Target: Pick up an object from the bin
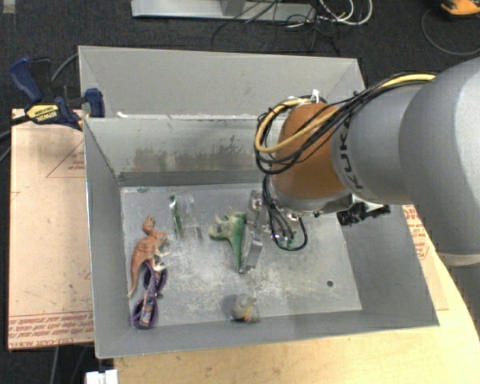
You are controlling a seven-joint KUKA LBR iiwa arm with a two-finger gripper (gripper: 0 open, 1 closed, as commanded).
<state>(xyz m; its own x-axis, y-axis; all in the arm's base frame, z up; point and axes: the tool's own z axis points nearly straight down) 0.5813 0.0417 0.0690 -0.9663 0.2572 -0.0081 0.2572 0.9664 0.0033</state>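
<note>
One green plastic toy [232, 232] lies mid-floor in the bin [104, 214], the gripper [248, 262] down against its right side; clenched or released, I cannot tell. An orange dinosaur [147, 249] and purple strap [148, 298] lie well left, a greyish lump [244, 310] nearer the front

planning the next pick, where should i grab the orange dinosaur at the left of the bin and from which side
Probably the torso of the orange dinosaur, from straight above, closing across its narrow width. It lies flat, lengthwise along the left side of the bin, and the torso looks its thickest part. Avoid the tail end, which lies right by the purple thing.
</note>
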